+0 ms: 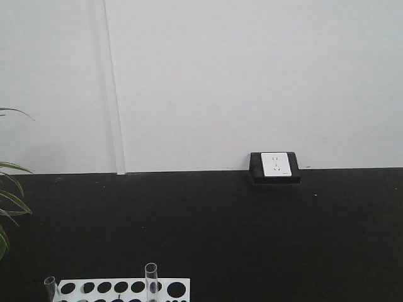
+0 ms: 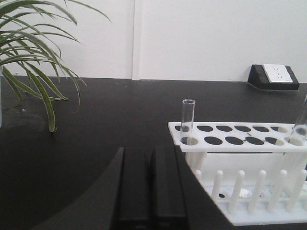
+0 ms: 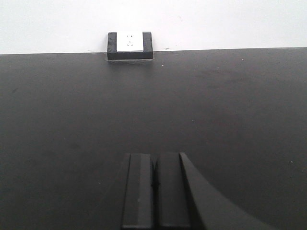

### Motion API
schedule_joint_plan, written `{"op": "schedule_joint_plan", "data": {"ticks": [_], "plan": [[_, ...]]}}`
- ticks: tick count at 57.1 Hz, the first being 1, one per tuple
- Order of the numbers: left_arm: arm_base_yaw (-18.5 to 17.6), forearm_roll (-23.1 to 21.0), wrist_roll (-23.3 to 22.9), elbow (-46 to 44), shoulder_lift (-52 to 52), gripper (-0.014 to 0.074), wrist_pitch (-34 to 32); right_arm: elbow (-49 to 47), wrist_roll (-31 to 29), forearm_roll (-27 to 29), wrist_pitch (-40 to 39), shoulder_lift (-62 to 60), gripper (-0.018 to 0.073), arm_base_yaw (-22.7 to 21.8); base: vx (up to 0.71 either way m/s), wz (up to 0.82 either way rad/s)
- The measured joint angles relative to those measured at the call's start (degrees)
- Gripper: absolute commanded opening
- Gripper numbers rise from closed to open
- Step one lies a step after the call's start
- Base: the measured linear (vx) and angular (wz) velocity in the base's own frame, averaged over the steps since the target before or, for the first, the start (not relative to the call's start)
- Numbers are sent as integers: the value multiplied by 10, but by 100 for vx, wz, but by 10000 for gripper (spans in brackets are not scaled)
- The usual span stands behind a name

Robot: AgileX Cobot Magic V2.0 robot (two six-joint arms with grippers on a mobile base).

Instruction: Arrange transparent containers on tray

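**A:** Where are the test tubes (image 2: 188, 120)?
**B:** Two stand upright in the white rack (image 2: 230, 148), by the bench's (image 3: 72, 120) near edge. The left tool (image 2: 151, 153) and right tool (image 3: 154, 158) are both pinched together, empty.
**A:** Next?
**B:** Likely between placements. It should fetch another, though none shows.

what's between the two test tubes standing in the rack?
Only empty holes of the white rack: none between the left test tube and the right test tube holds anything. Clearest in the left wrist view; the front view agrees.
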Motion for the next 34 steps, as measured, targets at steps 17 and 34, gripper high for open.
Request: {"op": "schedule_joint_plan", "data": {"ticks": [17, 34], "plan": [[0, 0, 0, 0, 0, -7, 0, 0, 0, 0, 0, 0, -11, 0, 0, 0], [0, 0, 0, 0, 0, -7, 0, 0, 0, 0, 0, 0, -11, 0, 0, 0]]}}
